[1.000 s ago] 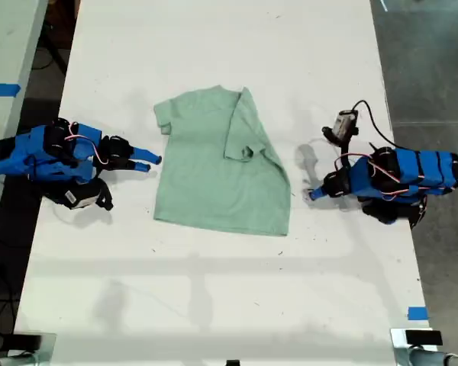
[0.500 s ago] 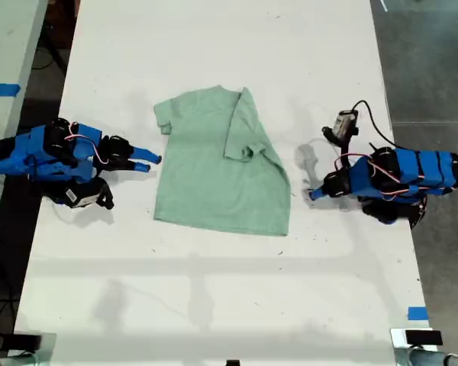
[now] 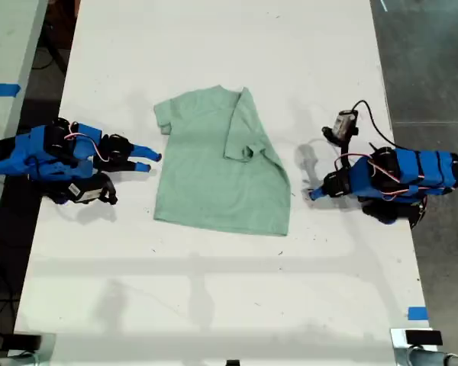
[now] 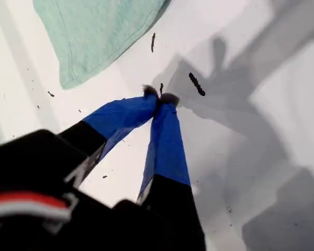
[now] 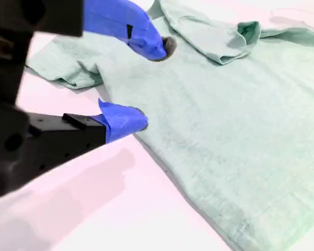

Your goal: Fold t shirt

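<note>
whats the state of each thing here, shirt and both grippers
t shirt: flat on the table, one side folded over the middle, held by neither gripper
first gripper: shut, empty, on bare table beside the shirt
second gripper: open, at the shirt's edge, gripping nothing

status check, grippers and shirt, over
My first gripper shut, empty, on the table. My second gripper open at the t shirt edge. Shirt part-folded. Nothing in the way.

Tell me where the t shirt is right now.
The t shirt lies mid-table in the exterior view, between my second gripper at that view's left and my first gripper at its right.
</note>
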`<state>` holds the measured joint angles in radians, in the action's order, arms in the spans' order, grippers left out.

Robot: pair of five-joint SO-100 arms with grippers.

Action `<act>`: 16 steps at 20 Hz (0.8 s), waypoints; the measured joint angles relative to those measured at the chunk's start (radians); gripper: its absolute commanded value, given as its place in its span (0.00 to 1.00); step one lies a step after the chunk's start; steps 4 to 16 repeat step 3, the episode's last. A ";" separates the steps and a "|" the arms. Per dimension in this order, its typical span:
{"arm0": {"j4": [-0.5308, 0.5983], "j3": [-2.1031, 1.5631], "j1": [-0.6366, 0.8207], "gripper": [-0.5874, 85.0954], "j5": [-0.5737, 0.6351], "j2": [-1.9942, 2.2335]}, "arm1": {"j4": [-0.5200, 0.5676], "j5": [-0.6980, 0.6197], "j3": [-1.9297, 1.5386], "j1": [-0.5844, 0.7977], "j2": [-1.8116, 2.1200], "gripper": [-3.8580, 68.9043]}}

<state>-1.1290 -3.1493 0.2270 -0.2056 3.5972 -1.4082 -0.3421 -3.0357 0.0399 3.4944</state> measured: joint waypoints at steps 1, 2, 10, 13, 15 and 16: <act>0.000 0.000 0.000 0.21 -0.009 0.000 | 0.000 0.000 0.000 0.000 0.000 0.07; 0.000 0.000 0.000 0.21 -0.015 0.000 | 0.000 0.000 0.000 0.000 0.000 0.07; 0.000 0.000 0.000 0.21 -0.018 0.000 | 0.000 0.000 0.000 0.000 0.000 0.07; 0.000 0.000 0.000 0.21 -0.018 0.000 | 0.000 0.000 0.000 0.000 0.000 0.07; 0.000 0.000 0.000 0.21 -0.018 0.000 | 0.000 0.000 0.000 0.000 0.000 0.07; 0.000 0.000 0.000 0.21 -0.018 0.000 | 0.000 0.000 0.000 0.000 0.000 0.07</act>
